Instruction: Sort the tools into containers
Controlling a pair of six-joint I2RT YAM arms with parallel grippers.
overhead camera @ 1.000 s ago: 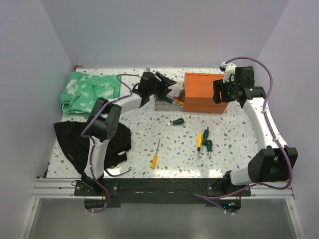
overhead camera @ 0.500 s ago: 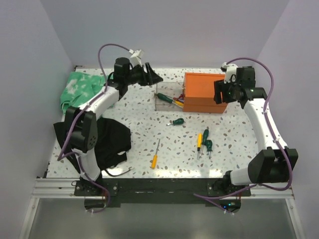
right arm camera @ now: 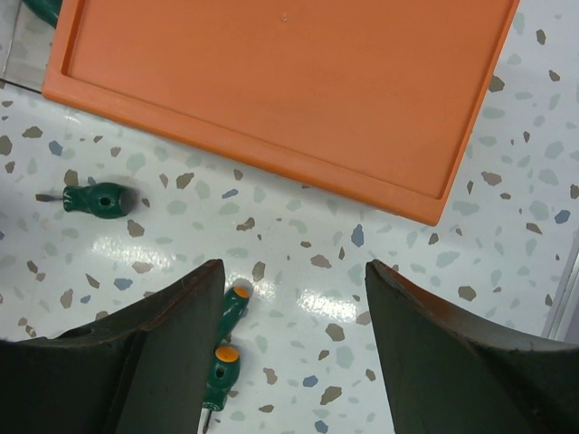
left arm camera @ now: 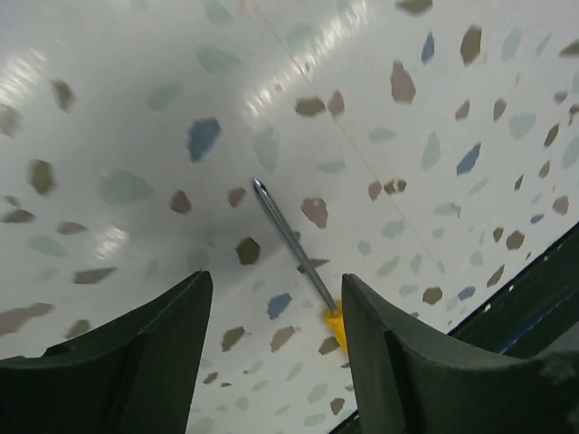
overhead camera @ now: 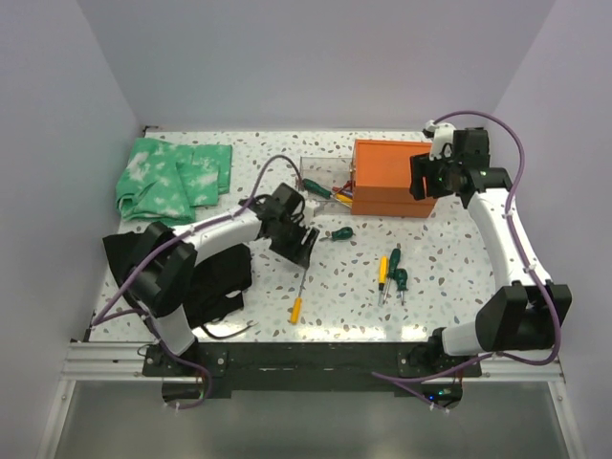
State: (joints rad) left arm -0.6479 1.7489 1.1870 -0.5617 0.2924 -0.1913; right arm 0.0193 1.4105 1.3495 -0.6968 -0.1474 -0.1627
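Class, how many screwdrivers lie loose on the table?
5: stubby green-handled screwdriver mid-table; thin yellow-handled one near front; at right: yellow one, farther green, nearer green. Others possibly hidden.

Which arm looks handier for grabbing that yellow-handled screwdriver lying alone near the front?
Left, probably. The left gripper hangs open by that screwdriver, whose shaft shows between its fingers in the wrist view. The right gripper sits far off beside the orange chest.
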